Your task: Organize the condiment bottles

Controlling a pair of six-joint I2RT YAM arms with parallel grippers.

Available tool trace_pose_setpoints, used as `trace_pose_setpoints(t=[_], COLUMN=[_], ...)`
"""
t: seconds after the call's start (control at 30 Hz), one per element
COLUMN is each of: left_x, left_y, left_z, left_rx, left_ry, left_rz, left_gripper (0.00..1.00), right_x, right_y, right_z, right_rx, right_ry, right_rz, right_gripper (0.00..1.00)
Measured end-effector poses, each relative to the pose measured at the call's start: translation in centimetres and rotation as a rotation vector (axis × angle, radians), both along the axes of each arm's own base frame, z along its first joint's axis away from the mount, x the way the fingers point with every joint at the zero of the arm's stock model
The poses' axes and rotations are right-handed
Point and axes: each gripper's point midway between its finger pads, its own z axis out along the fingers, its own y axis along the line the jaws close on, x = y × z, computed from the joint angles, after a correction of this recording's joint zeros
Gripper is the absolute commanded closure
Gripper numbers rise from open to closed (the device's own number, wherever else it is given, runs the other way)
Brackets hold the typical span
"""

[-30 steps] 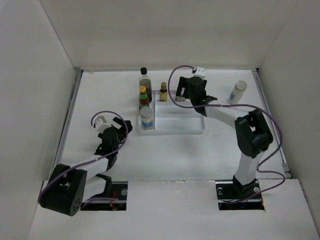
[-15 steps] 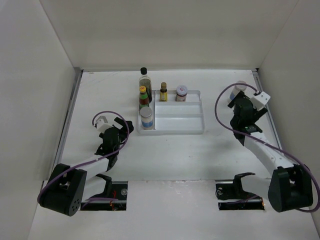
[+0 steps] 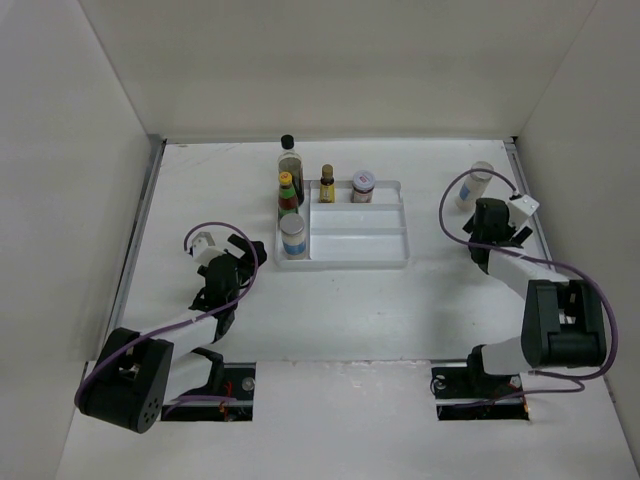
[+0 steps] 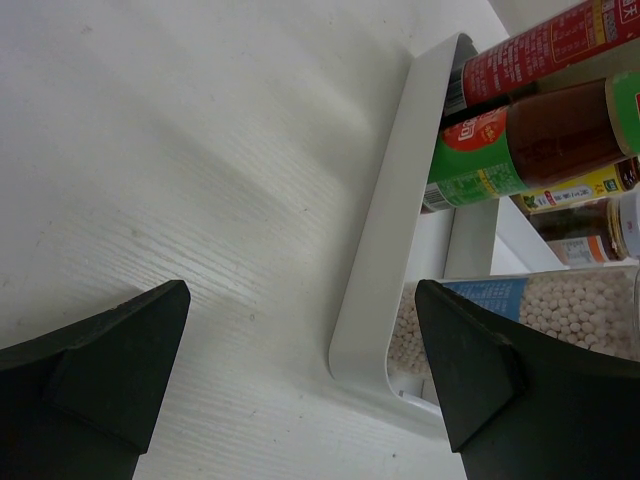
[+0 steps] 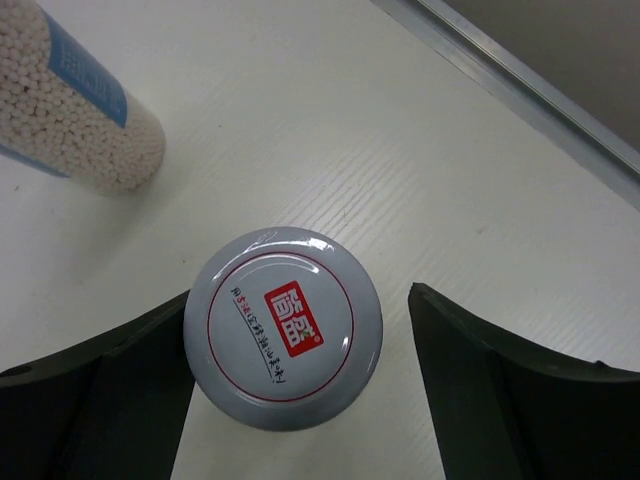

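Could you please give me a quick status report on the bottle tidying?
Left gripper open, by the tray corner. Right gripper open, straddling the grey-lidded jar, not gripped yet. Bead-filled shaker stands close beside that jar.

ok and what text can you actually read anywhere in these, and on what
"厨邦", white on a red square, on the grey jar lid.
Script line beneath it on that lid: too small to read.
Red-labelled bottle, green-labelled bottle, yellow-labelled bottle: print blurred, unreadable.
Blue labels on the bead-filled shaker and the second shaker: nothing legible.
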Motion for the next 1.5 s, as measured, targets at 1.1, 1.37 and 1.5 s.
trace_pose_setpoints(t=[1.1,1.37,1.5], left_x=[0.0,0.0,0.0], left_y=[0.1,0.1,0.1], left_z=[-0.3,-0.6,-0.6], left_rx=[0.001,0.004,0.003], left_ry=[0.01,0.021,0.021], left_rz=[0.002,-0.001,-0.002], left_gripper=[0.0,0.0,0.0], right_x=[17.2,16.7,16.5], right_y=[23.9,24.5,25.0], right_z=[6.4,2.6,2.3], right_rx=[0.007,0.009,0.015], right_ry=[-0.207,-0.113,-0.106], right_rz=[0.619,0.641,0.646], right_gripper=[0.49,0.39,0.16])
